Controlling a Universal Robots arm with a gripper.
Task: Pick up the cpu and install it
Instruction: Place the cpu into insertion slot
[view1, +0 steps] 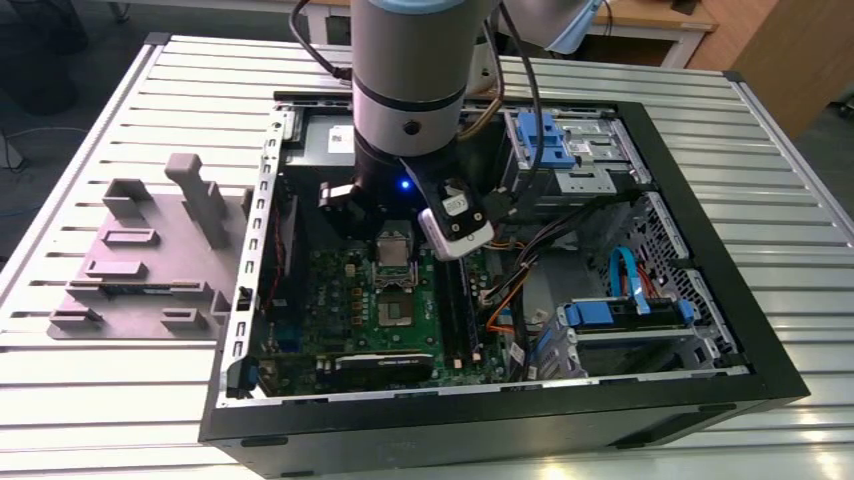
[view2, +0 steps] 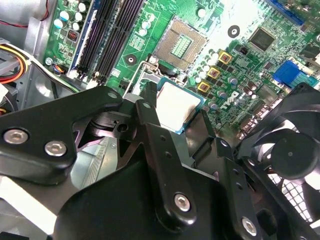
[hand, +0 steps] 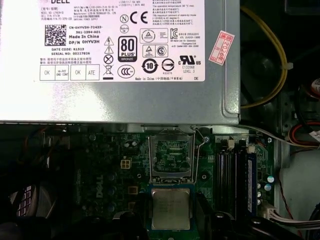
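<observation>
In both wrist views the cpu (view2: 178, 106) (hand: 171, 208), a flat silver square with a thin pale rim, sits between two black fingers (view2: 150, 112). My gripper (view2: 177, 114) (hand: 171, 215) is shut on it. It hangs a little above the green motherboard (view2: 250, 65), just short of the open socket (view2: 181, 44) (hand: 172, 157), whose metal bracket is flipped up. In the exterior view my arm (view1: 407, 90) reaches down into the open computer case over the socket (view1: 396, 250), and the cpu shows just below the wrist there.
A silver power supply (hand: 120, 60) lies close behind the socket. Memory slots (view2: 110, 35) run along one side and a black fan (view2: 285, 150) sits on the other. Blue drive cages (view1: 547, 135) and cables fill the case's right. A mauve-grey tray (view1: 134, 260) lies outside on the left.
</observation>
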